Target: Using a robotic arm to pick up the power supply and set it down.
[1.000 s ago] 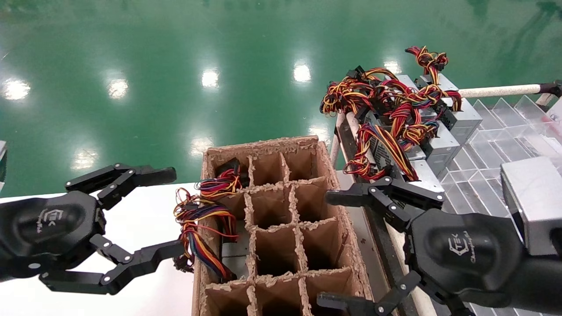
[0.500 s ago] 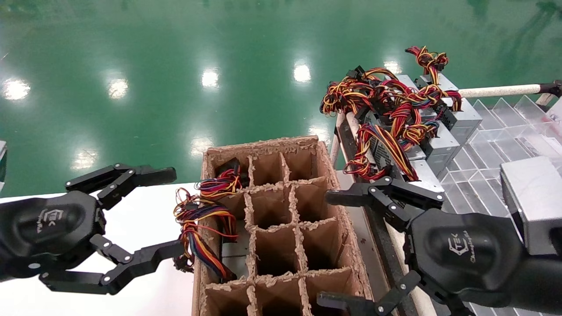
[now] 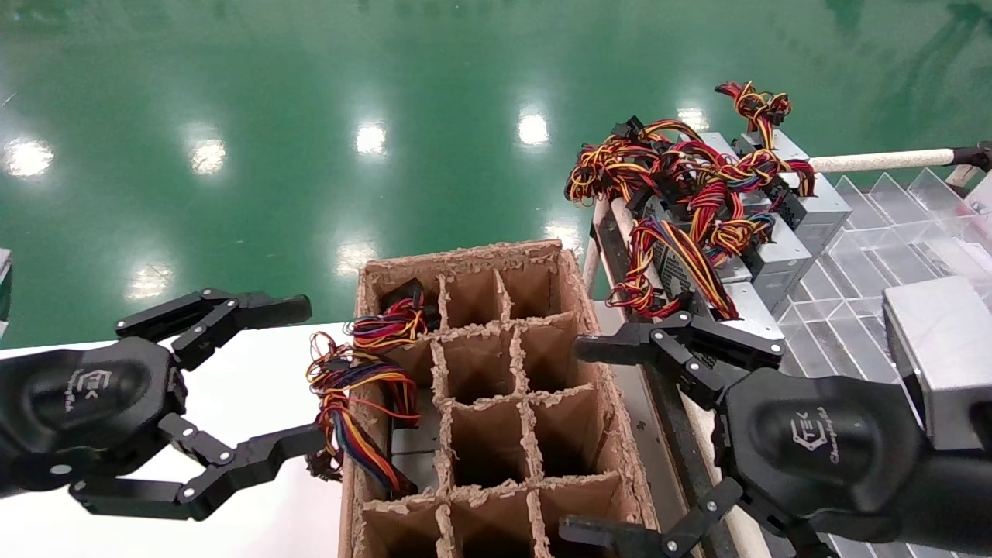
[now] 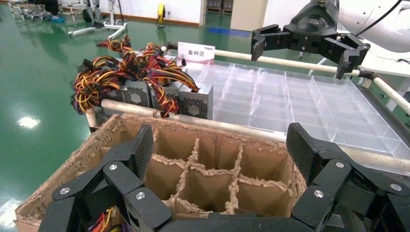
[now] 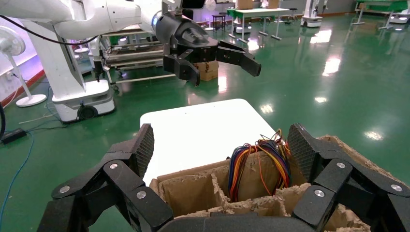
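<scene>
No movement across the last second: both arms sit exactly where they were. Right gripper (image 3: 577, 440), the working one with the grey box at its wrist, hangs over the near right edge of the cardboard carton (image 3: 597, 364), jaws spread wide and holding nothing. Left gripper (image 3: 306, 374) parked over the white table (image 3: 248, 387), also splayed open, beside the carton's left wall. The power supply (image 3: 742, 297) lies on the rack (image 3: 852, 310) just beyond the right gripper, untouched, its coloured wire bundle draped forward (probably the nearest unit; the tangle makes this hard to settle). Judgement: a pause before the reach, pick not yet begun.
</scene>
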Motion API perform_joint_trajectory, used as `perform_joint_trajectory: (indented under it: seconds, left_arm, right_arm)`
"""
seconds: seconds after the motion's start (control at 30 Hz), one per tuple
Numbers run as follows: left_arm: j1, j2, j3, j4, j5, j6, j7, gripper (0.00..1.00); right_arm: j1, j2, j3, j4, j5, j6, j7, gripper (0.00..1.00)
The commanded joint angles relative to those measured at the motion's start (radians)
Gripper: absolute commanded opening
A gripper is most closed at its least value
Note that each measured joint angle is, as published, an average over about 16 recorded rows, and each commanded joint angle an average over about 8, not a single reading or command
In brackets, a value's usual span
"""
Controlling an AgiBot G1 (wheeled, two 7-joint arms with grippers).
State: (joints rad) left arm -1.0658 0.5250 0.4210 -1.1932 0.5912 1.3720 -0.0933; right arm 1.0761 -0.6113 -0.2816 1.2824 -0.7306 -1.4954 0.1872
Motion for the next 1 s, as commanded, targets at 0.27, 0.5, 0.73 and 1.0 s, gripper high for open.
perform_joint_trajectory:
  seconds: [0.27,0.5,0.73,1.0]
  left_arm:
    - [0.0,0.0,0.0,0.0,0.0,0.0,0.0,1.0]
    - [0.0,0.0,0.0,0.0,0.0,0.0,0.0,1.0]
    - [0.0,0.0,0.0,0.0,0.0,0.0,0.0,1.0]
    - [0.0,0.0,0.0,0.0,0.0,0.0,0.0,1.0]
  right_arm:
    - [0.0,0.0,0.0,0.0,0.0,0.0,0.0,1.0]
    - [0.0,0.0,0.0,0.0,0.0,0.0,0.0,1.0]
    - [0.0,0.0,0.0,0.0,0.0,0.0,0.0,1.0]
    - [0.0,0.0,0.0,0.0,0.0,0.0,0.0,1.0]
